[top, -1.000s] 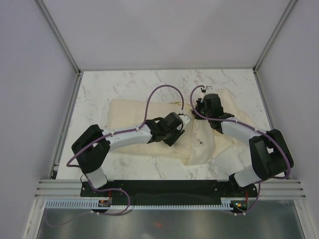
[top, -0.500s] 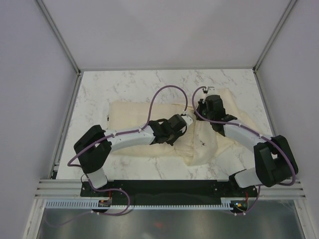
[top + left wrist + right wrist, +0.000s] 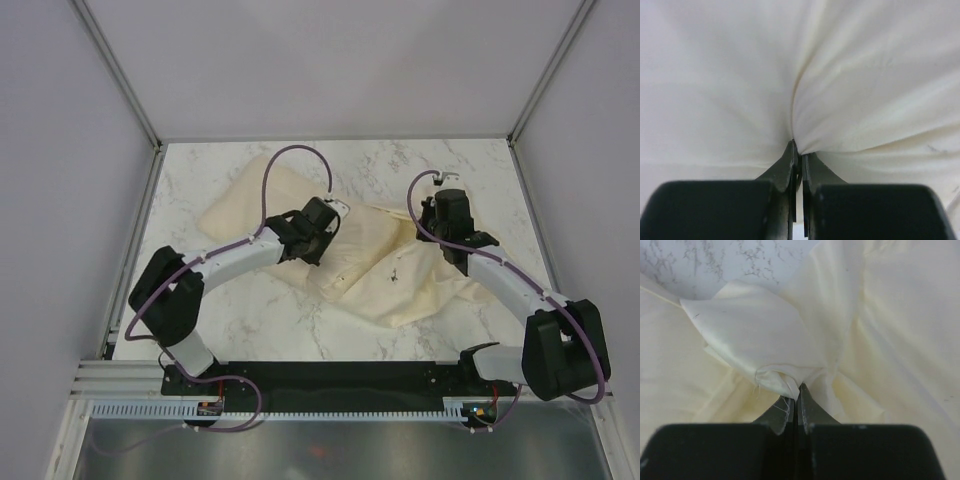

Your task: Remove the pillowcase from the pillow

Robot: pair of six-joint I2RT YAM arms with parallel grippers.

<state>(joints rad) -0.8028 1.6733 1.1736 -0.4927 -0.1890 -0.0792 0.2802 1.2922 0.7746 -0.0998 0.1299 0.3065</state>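
Jaws clenched on both — left gripper pinching pillow around its middle, right gripper anchoring pillowcase by a bunched fold, likely for opposed stripping pull.

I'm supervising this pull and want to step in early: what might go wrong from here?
The right fingers pinch only a small bunched fold of the thin, limp cream pillowcase; under tension it may slip free. The left fingers hold just a thin pucker of the padded cream pillow, close to where it meets the case; they may have caught case cloth too, dragging both together.
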